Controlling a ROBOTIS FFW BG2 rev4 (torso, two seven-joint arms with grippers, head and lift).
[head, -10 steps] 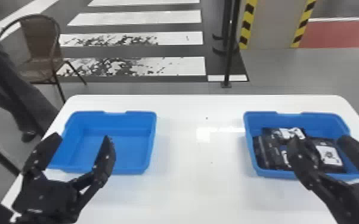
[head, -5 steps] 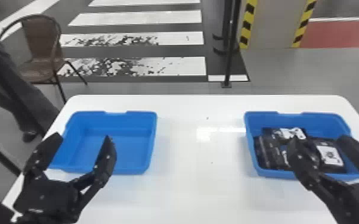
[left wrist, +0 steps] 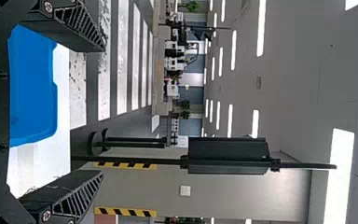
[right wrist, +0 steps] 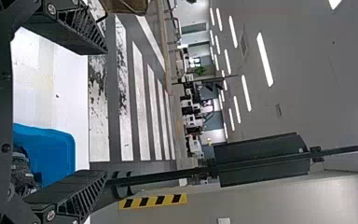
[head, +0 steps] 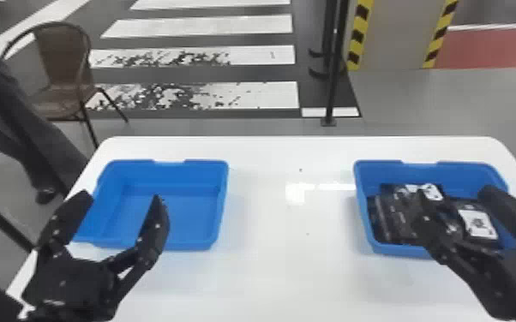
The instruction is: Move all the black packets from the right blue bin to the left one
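You are, I judge, at the very start of the work: no packet is yet delivered. The black packets [head: 398, 218] lie in the right bin [head: 420, 173], grouped toward its left and near part, some overlapping, and one with a white label [head: 478, 223] rests more to the right. How many there are you cannot count with certainty, because the right gripper [head: 454, 196] covers a part of them. Its fingers are spread wide and hold nothing, above the near part of this bin.

The left bin [head: 193, 214] shows you its bare blue floor, so the whole transfer remains to be done. At its near side is the left gripper [head: 121, 199], also spread apart, with nothing between its fingers. For the next step, you probably need to lower the right gripper and take a first packet.
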